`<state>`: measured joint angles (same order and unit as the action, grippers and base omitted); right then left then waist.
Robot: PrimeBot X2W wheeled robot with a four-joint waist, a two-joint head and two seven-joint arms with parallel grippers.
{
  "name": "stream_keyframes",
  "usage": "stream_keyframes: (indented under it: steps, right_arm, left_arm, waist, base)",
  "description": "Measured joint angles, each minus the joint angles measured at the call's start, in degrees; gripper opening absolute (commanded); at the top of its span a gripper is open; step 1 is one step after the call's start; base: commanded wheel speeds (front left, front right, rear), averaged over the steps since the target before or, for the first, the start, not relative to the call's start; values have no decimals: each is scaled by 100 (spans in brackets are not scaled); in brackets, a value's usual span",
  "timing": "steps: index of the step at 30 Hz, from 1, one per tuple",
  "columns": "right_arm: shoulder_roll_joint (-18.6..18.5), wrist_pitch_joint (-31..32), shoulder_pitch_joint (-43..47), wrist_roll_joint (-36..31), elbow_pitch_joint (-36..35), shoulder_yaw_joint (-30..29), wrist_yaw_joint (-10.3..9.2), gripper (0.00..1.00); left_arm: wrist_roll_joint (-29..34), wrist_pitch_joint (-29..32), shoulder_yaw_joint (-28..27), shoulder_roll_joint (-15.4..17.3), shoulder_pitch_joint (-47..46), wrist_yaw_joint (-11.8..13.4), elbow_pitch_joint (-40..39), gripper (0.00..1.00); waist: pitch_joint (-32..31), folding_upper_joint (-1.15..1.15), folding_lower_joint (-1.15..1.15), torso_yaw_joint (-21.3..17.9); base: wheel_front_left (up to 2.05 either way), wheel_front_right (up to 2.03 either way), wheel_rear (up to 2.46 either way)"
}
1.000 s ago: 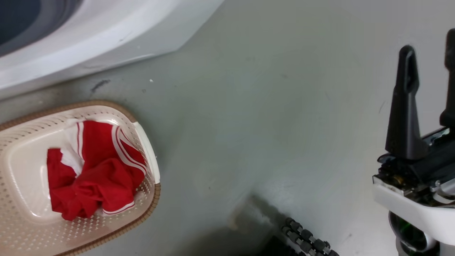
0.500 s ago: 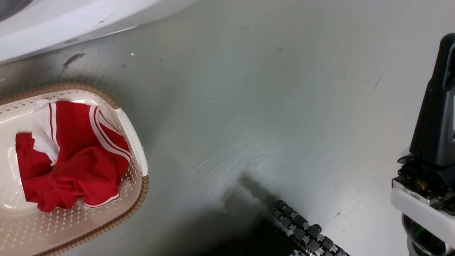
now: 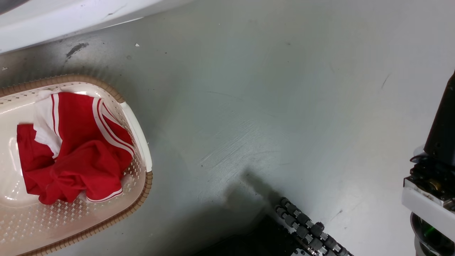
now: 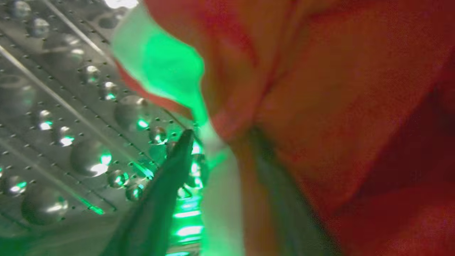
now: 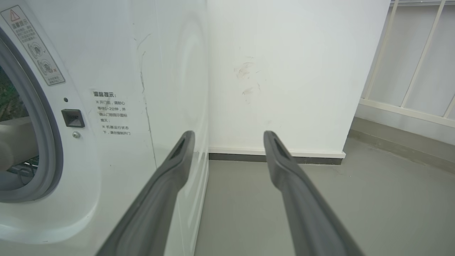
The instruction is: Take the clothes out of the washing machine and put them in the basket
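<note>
Floor (image 3: 266,106) sits reframed since earlier; right end effector (image 5: 229,132) released, left end effector (image 4: 222,131) spread around clothes (image 4: 320,89)

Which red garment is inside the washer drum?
The garment at the left claw, against the perforated steel drum; the other garment lies bunched in the basket.

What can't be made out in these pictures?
Left wrist view: red clothes crowd the lens, blurred, behind one finger of the left gripper; whether it grips them is unclear.
Same view: that fabric hides how much laundry is left in the drum.
Head view: the basket is cut off by the left edge; the washing machine is a white strip at top.
Right wrist view: the porthole runs off the left edge, hiding its inside.
</note>
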<state>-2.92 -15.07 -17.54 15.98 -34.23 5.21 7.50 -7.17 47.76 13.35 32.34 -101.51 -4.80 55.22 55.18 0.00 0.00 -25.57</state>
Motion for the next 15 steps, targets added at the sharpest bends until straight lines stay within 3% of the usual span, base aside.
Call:
stream_keyframes:
  steps: [15]
  right_arm:
    - [1, -1, -119, -37, 109, 144, 0, 100]
  left_arm:
    - [19, -840, 324, 155, -220, -178, 349, 0]
  waist:
    - [-225, 0, 0, -92]
  base:
    - [0, 0, 0]
